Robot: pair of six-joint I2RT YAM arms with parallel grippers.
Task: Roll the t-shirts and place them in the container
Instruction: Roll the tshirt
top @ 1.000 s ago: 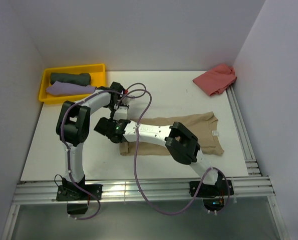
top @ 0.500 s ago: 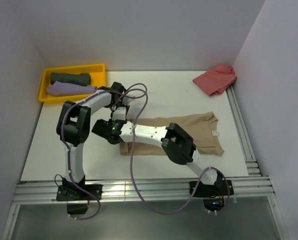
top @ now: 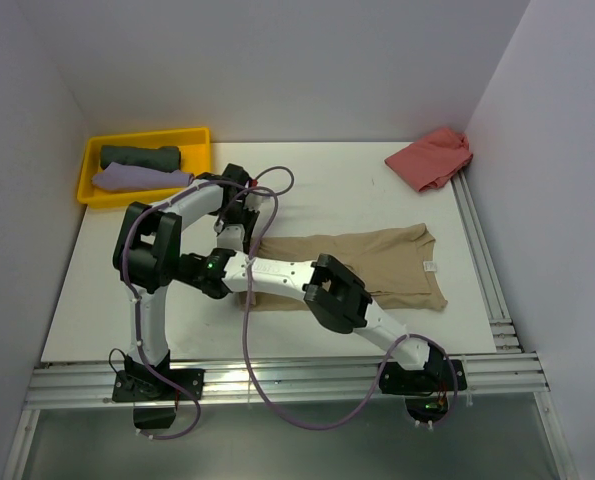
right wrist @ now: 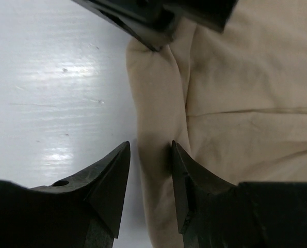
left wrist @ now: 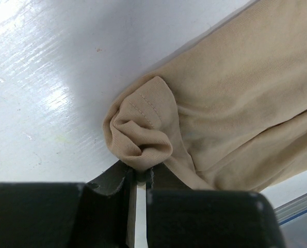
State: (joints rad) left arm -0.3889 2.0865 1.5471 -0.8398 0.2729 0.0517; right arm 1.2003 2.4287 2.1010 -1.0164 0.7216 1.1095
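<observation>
The tan-beige t-shirt (top: 397, 262) lies folded into a long strip across the middle of the table, with its white tag (top: 430, 267) near the right end. My left gripper (top: 244, 238) (left wrist: 142, 173) is shut on a bunched corner at the far left end of the tan shirt (left wrist: 230, 93). My right gripper (top: 237, 283) (right wrist: 150, 155) is open, low over the table. Its jaws straddle the folded left edge of the tan shirt (right wrist: 246, 77). The left gripper's fingers (right wrist: 143, 15) show just beyond it.
A yellow bin (top: 199, 133) at the back left holds a rolled dark green shirt (top: 139, 156) and a lavender shirt (top: 132, 178). A salmon-pink shirt (top: 432, 158) lies crumpled at the back right by the wall. Metal rails run along the table's near and right edges.
My right arm has come down slightly, bringing its open gripper onto the shirt's left edge. My left gripper has kept its hold and barely shifted.
</observation>
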